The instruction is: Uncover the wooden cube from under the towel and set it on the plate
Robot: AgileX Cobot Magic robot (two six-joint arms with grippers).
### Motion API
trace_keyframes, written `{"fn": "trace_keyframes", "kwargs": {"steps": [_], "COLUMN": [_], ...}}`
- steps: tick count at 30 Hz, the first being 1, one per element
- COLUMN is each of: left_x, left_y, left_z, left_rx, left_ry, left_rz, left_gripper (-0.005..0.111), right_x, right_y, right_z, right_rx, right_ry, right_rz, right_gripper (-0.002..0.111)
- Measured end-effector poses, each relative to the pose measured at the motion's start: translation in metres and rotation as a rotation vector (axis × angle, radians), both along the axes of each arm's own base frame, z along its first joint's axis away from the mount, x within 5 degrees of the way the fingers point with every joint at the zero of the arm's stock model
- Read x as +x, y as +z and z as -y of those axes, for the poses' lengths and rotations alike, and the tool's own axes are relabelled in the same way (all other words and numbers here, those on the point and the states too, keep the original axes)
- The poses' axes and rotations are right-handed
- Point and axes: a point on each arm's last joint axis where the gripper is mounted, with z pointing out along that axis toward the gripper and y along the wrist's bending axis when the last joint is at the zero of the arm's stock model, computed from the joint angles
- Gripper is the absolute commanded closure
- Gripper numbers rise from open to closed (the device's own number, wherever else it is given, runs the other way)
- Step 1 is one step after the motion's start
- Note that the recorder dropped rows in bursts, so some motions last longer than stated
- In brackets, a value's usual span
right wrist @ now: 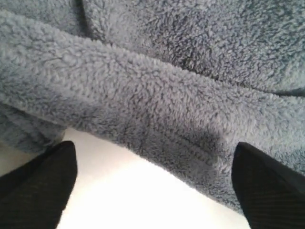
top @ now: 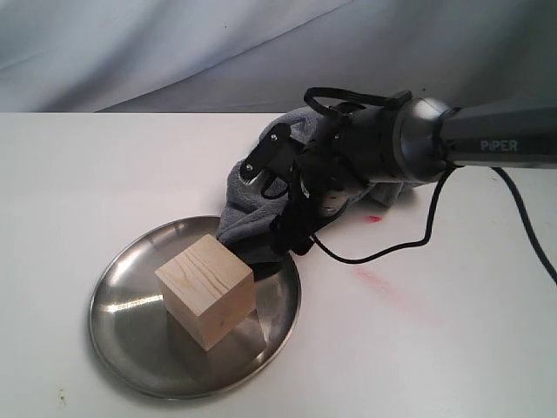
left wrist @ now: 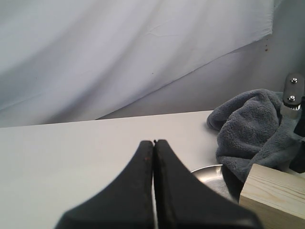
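My right gripper [top: 280,196] hangs with its jaws apart, holding nothing, and the towel [top: 239,205] is bunched directly under and between them. From there, toward the near edge of the table [top: 96,165], lies the plate [top: 113,340], with a fold of the towel touching its far rim. The cube [top: 206,289] sits flat on the plate, apart from the jaws. I judge the placing done. What matters next is closing the right jaws on the towel. My left gripper [left wrist: 154,157] is pressed together and empty, and it is out of the exterior view.
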Motion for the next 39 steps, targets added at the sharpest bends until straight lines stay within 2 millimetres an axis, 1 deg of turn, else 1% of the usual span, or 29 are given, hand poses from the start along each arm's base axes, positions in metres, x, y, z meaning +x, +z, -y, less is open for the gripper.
{"fn": "trace_keyframes", "kwargs": {"steps": [5,7,10,13,15,18,22,25,28,31,34,39], "left_x": [0.000,0.000,0.000,0.000,0.000,0.000,0.000,0.000,0.000,0.000,0.000,0.000], "left_y": [0.000,0.000,0.000,0.000,0.000,0.000,0.000,0.000,0.000,0.000,0.000,0.000], "left_z": [0.000,0.000,0.000,0.000,0.000,0.000,0.000,0.000,0.000,0.000,0.000,0.000], "left_rx": [0.000,0.000,0.000,0.000,0.000,0.000,0.000,0.000,0.000,0.000,0.000,0.000], "left_ry": [0.000,0.000,0.000,0.000,0.000,0.000,0.000,0.000,0.000,0.000,0.000,0.000], "left_rz": [0.000,0.000,0.000,0.000,0.000,0.000,0.000,0.000,0.000,0.000,0.000,0.000], "left_gripper": [0.107,0.107,0.107,0.107,0.107,0.107,0.107,0.107,0.107,0.107,0.107,0.107], "right_x": [0.003,0.003,0.005,0.011,0.018,0.030,0.048,0.056,0.058,0.058,0.058,0.057], "right_y": [-0.020,-0.022,-0.019,-0.016,-0.013,-0.010,-0.010,-0.008,0.000,0.011,0.023,0.029], "right_z": [-0.002,-0.002,-0.003,0.000,0.005,0.019,0.046,0.061,0.064,0.060,0.057,0.058], "right_rx": [-0.036,-0.029,-0.014,0.007,0.030,0.059,0.067,0.079,0.105,0.164,0.223,0.241], "right_ry": [0.023,0.018,0.008,-0.050,-0.110,-0.210,-0.345,-0.415,-0.430,-0.408,-0.391,-0.403], "right_rz": [-0.003,-0.001,0.024,0.079,0.112,0.138,0.139,0.135,0.143,0.162,0.179,0.182], "right_gripper": [0.071,0.083,0.098,0.105,0.106,0.106,0.106,0.106,0.106,0.102,0.088,0.044]}}
